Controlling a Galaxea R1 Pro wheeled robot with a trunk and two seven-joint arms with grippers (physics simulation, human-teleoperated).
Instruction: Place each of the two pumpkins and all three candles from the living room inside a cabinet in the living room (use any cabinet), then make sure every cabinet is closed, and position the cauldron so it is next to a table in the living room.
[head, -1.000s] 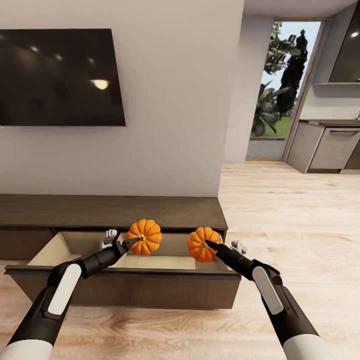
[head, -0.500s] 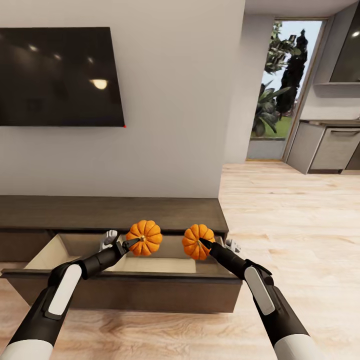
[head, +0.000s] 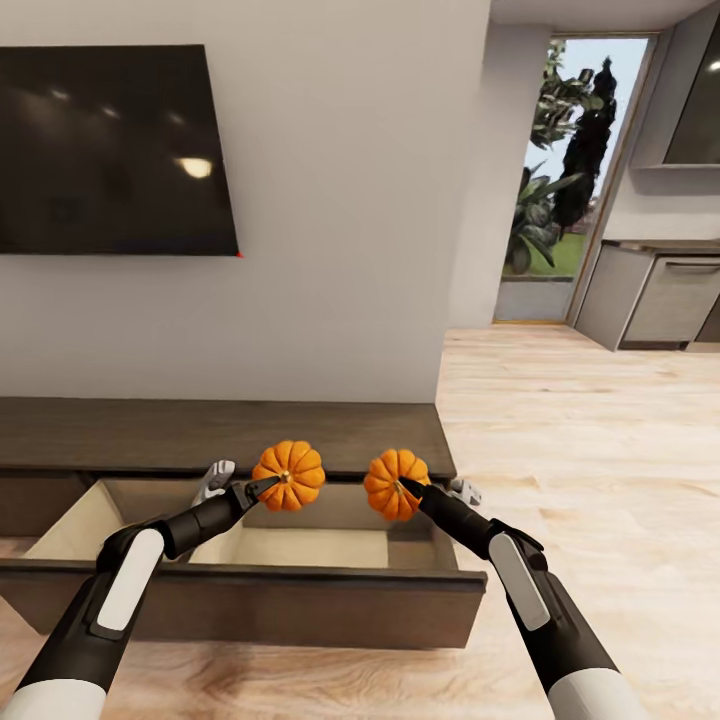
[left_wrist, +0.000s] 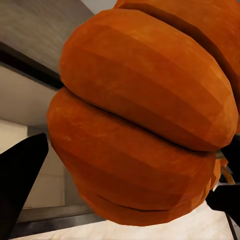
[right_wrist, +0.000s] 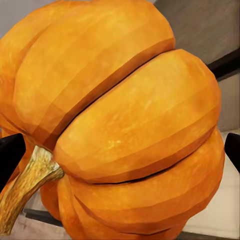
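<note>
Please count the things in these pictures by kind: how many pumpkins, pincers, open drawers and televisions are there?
Pumpkins: 2, left one, right one
Pincers: 2, left pincer, right pincer
Open drawers of the cabinet: 1, open drawer
Televisions: 1, television
Total: 6

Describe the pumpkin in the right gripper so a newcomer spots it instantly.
Find the long dark cabinet under the wall TV; its drawer stands pulled open. Two orange pumpkins hang above it. Yours is the right pumpkin, pinched by the right gripper, nearer the cabinet's end than the left pumpkin.
</note>
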